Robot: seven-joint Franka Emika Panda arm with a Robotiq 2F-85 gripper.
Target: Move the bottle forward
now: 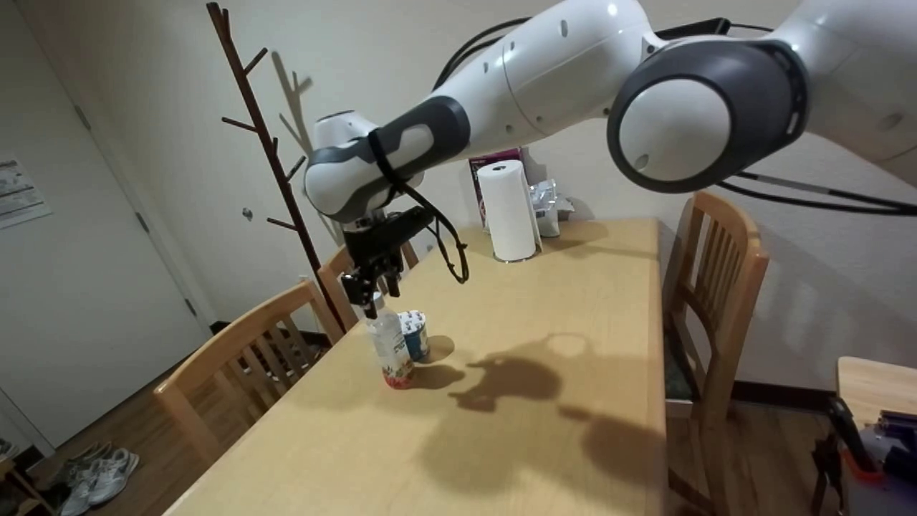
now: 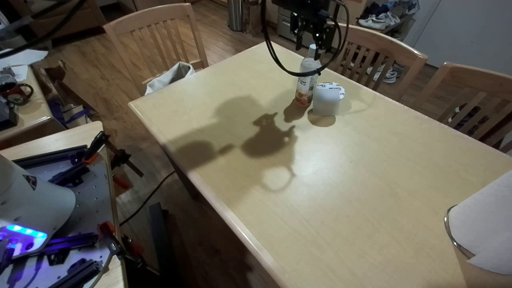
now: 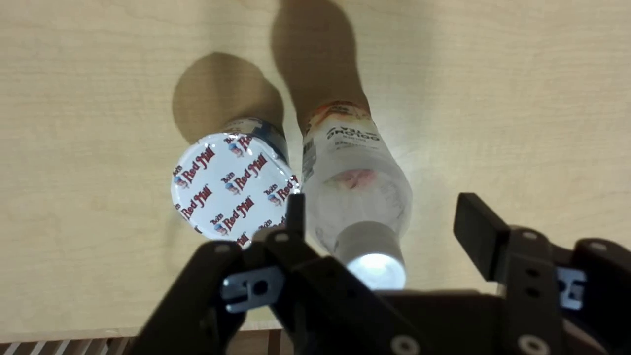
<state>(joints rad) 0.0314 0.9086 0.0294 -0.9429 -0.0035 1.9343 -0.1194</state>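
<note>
Two fingers (image 3: 480, 236) of your Robotiq gripper (image 3: 387, 229) stand spread apart; in the wrist view, the white cap (image 3: 375, 271) of the oolong tea bottle (image 3: 357, 192) appears between them. Note the wide gap toward the right of that view. Toward its left, one fingertip lies just beside the bottle; you cannot tell whether it touches. A black cable (image 2: 294, 73) hangs in a loop beside your gripper.

Locate the bottle upright on the table (image 2: 360, 180), near the long edge faced by two wooden chairs (image 2: 386, 44). Its label is pale and its lower end reddish. Just beside it stands a short Bob's Red Mill cup (image 3: 231, 185) with a printed white lid; contact between cup and bottle cannot be determined. The cup's blue side shows in an exterior view.

Your white-and-gray Panda arm (image 1: 537, 89) reaches over the tabletop, and its shadow (image 1: 519, 383) falls on the surface near the bottle.

Farther along the table, you see a paper towel roll (image 1: 507, 211) upright on its holder. A box (image 1: 510, 155) stands behind it, with a silvery bag (image 1: 546, 208) just beside the roll. Another wooden chair (image 1: 741, 301) stands at the opposite long side.

Beyond the table, a brown coat rack (image 1: 263, 132) stands near the wall (image 1: 394, 57). Shoes (image 1: 111, 476) rest on the floor (image 1: 161, 437) near the door (image 1: 79, 287), which carries a printed sheet (image 1: 18, 190).
</note>
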